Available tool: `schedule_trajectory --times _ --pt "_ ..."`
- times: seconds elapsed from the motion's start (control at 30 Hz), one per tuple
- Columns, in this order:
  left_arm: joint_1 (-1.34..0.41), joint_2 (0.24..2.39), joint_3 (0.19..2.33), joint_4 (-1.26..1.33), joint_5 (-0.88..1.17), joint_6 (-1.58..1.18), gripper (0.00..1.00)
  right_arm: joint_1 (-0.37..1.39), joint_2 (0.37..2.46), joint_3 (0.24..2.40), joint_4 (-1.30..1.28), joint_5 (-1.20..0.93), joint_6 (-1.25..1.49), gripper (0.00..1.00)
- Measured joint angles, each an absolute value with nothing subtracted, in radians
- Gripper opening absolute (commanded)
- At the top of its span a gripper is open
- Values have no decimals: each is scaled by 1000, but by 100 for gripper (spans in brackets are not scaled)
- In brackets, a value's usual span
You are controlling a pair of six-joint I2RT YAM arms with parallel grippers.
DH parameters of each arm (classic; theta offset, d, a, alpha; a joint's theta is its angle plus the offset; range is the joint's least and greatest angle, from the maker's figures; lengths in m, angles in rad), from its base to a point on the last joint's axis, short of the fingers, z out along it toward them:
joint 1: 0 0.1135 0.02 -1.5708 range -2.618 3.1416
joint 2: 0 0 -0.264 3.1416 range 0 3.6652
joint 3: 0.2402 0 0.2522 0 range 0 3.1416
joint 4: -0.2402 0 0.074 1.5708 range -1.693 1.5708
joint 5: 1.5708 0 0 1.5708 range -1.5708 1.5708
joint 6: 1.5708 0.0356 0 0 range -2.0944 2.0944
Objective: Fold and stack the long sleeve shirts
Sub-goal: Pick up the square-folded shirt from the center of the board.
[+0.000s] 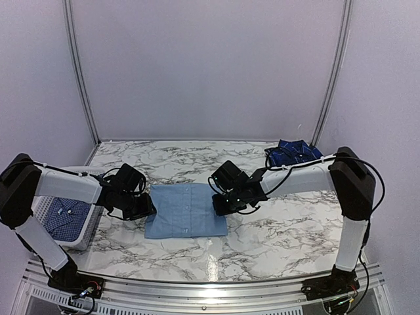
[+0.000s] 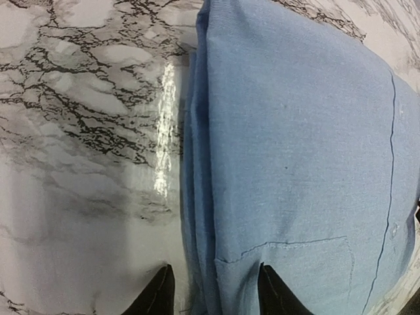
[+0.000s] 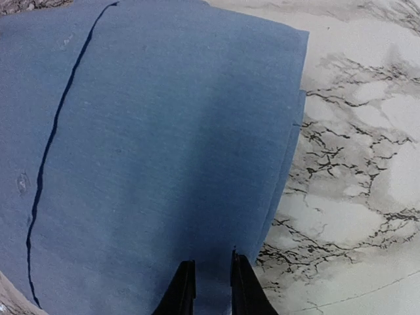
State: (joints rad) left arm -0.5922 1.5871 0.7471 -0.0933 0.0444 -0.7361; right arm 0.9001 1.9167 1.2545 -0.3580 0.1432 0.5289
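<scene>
I am counting three shirts: a light blue shirt (image 1: 186, 210), a navy plaid shirt (image 1: 292, 152) and a checked shirt (image 1: 65, 218); plus one basket (image 1: 90, 234) and two claws: left claw (image 1: 148, 209), right claw (image 1: 219, 205).

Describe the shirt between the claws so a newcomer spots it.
On the marble table, look between the left claw and right claw. The light blue shirt lies there, folded into a rectangle. It alone is plain: the checked shirt sits in the white basket, the navy shirt at the far right.

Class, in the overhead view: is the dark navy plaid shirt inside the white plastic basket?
No, the dark navy plaid shirt lies on the marble table at far right, while the white plastic basket stands at left.
</scene>
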Motion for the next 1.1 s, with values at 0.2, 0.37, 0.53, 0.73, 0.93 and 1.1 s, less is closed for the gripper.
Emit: schedule_trajectory --times 0.2,0.37,0.53,0.73,0.93,1.1 --pt "-565 1585 747 -93 98 -708 45 870 1940 1227 -336 105 545 11" --pt "-546 1585 747 -86 141 -691 41 864 1940 1203 -311 87 553 11" --pt "-535 1587 741 -79 160 -687 38 863 1938 1186 -284 81 557 10" --pt "-530 1631 751 -26 177 -680 29 863 1937 1179 -268 76 558 10" --pt "-531 1669 764 19 173 -683 9 863 1932 1164 -249 74 565 10" --pt "-539 1676 768 25 173 -693 0 863 1929 1160 -242 72 568 10"
